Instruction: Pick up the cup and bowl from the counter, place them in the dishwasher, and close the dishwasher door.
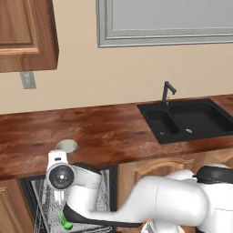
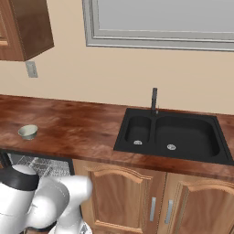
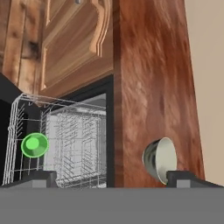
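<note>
Green cup (image 3: pixel 35 145) already down in the dishwasher (image 3: pixel 65 144), sitting in the grey wire rack (image 3: pixel 74 140) at the lower left of the hand view, mouth facing the camera. Same cup peeking out as a small green patch at the bottom left of the left base view (image 1: pixel 65 223), half hidden behind the arm.

Bowl (image 1: pixel 66 146) on the counter (image 1: pixel 109 132), near the front edge, just above the open dishwasher in the left base view. In the right base view, at the far left of the frame (image 2: pixel 28 131), again close to the counter edge, well apart from the black sink (image 2: pixel 173 135) and faucet (image 2: pixel 154 100) over on the right. In the hand view, at lower right (image 3: pixel 160 159), looking tipped on its side because of the rolled camera, just beside the right fingertip.

Claw (image 3: pixel 111 178) spread wide with nothing between the jaws, two dark tips at the bottom of the hand view, one under the rack, the other by the bowl. Not touching the bowl as far as can be made out.

Dishwasher standing open, rack visible under the counter edge in both base views. Wooden cabinet doors (image 2: pixel 137 201) to the right of it.
</note>
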